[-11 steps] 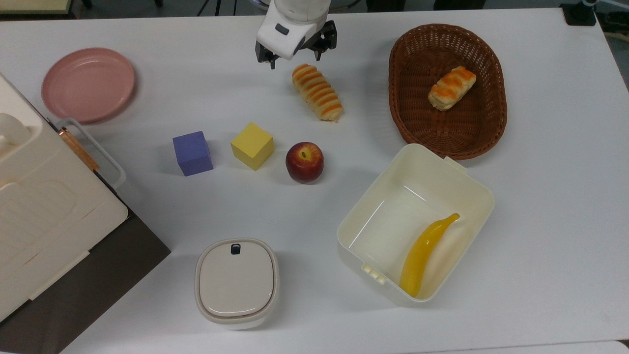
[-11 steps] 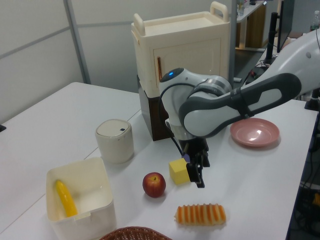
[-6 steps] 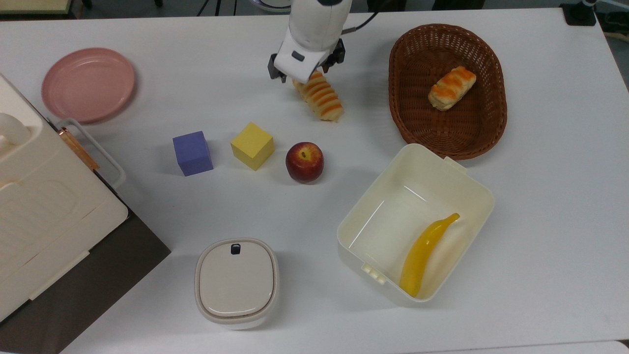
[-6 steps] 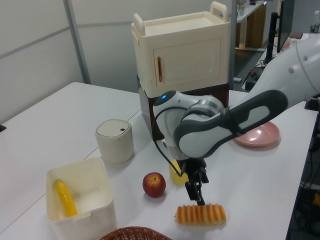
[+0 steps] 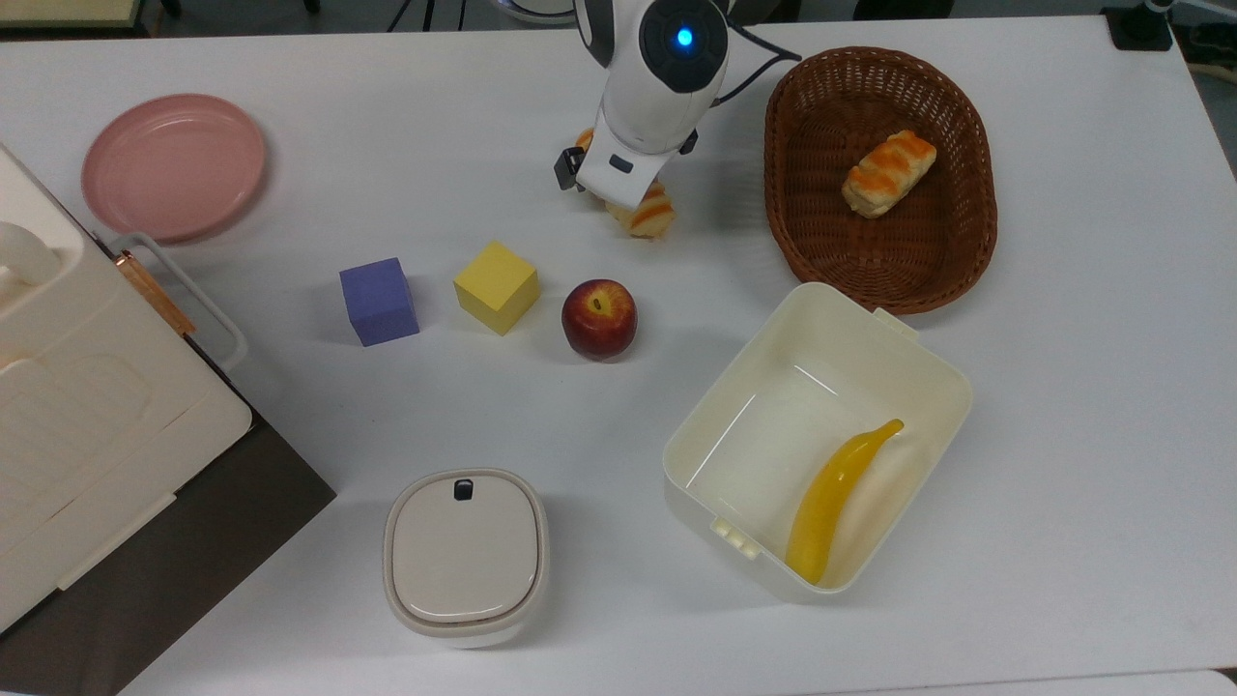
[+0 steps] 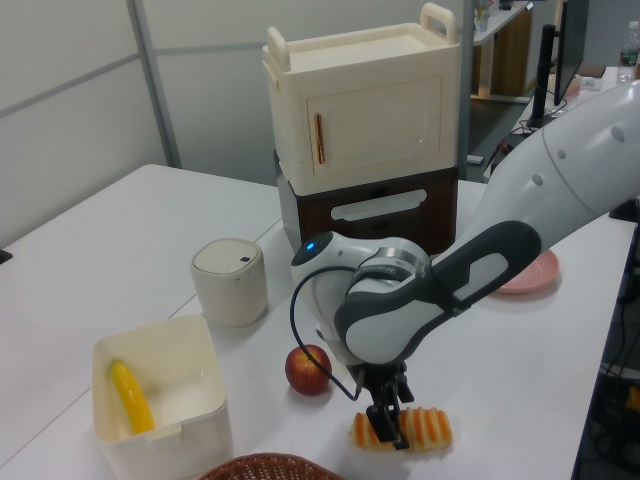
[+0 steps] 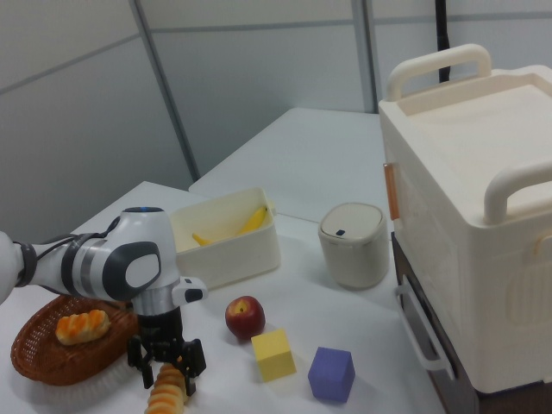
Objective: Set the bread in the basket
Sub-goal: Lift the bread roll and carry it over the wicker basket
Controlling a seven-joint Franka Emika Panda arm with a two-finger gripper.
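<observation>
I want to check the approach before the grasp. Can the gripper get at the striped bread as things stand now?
Probably yes. The gripper is already low over the bread, its open jaws on either side of the loaf. Nothing lies against the bread; the apple and basket stand apart from it.

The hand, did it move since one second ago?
Yes. In the top view the hand moved right, toward the basket, and now sits over the bread.

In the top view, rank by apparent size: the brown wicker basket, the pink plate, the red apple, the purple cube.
1. Oval brown wicker basket, largest.
2. Round pink plate.
3. Purple cube and red apple: they look alike in size, so I won't rank them.
</observation>
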